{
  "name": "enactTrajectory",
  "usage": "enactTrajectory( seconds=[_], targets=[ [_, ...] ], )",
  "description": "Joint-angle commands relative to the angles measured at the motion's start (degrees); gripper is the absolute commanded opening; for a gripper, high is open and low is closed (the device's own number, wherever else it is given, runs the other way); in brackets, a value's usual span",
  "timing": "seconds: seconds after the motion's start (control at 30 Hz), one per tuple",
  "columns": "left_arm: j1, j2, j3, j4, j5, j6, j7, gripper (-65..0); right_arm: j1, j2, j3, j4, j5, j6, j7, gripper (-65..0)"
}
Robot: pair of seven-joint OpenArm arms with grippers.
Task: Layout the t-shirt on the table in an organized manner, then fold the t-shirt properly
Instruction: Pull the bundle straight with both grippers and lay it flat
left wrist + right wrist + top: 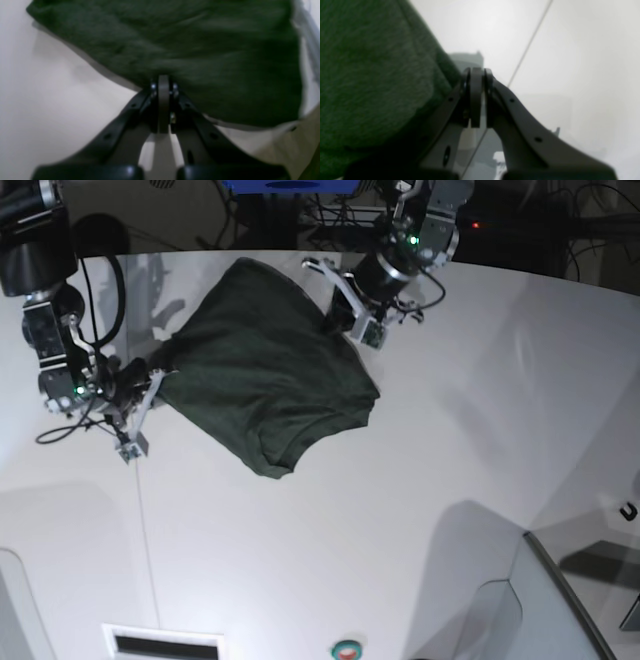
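Both grippers pinch the t-shirt (pixel 270 380) over the worktop (pixel 450 460).
Left gripper (pixel 340 315) clamps the far edge, right gripper (pixel 150 375) a side corner; cloth folded over, lightly creased.

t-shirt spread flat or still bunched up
Neither: the t-shirt is folded over and mostly smooth, stretched between both arms, sleeves not laid out.

t-shirt (pixel 175 50) blurred — top edge cropped
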Motion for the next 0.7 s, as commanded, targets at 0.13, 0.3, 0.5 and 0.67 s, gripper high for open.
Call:
enactTrajectory(
  seconds=[0.13,0.3,0.5,0.67],
  targets=[
    [-7.2,1.3,0.3,-4.6,-0.4,-0.2,-1.7,-65.0,-5.1,1.0,0.2,8.5,0.1,0.0,-0.4,-62.9],
    [-13.2,1.8,0.3,-10.2,-0.4,-0.2,-1.7,-65.0,-9.9,0.9,0.2,11.2,0.1,-0.1,-0.4,-62.9],
    [-18.6,1.8,0.4,-14.5,-0.4,-0.2,-1.7,-65.0,-16.5,0.7,0.3,17.2,0.1,-0.3,-0.4,-62.9],
    [-22.9,1.8,5.1,-17.5,-0.4,-0.1,-1.7,-65.0,-21.1,-0.7,0.7,22.4,0.1,-0.4,-0.4,-62.9]
  ],
)
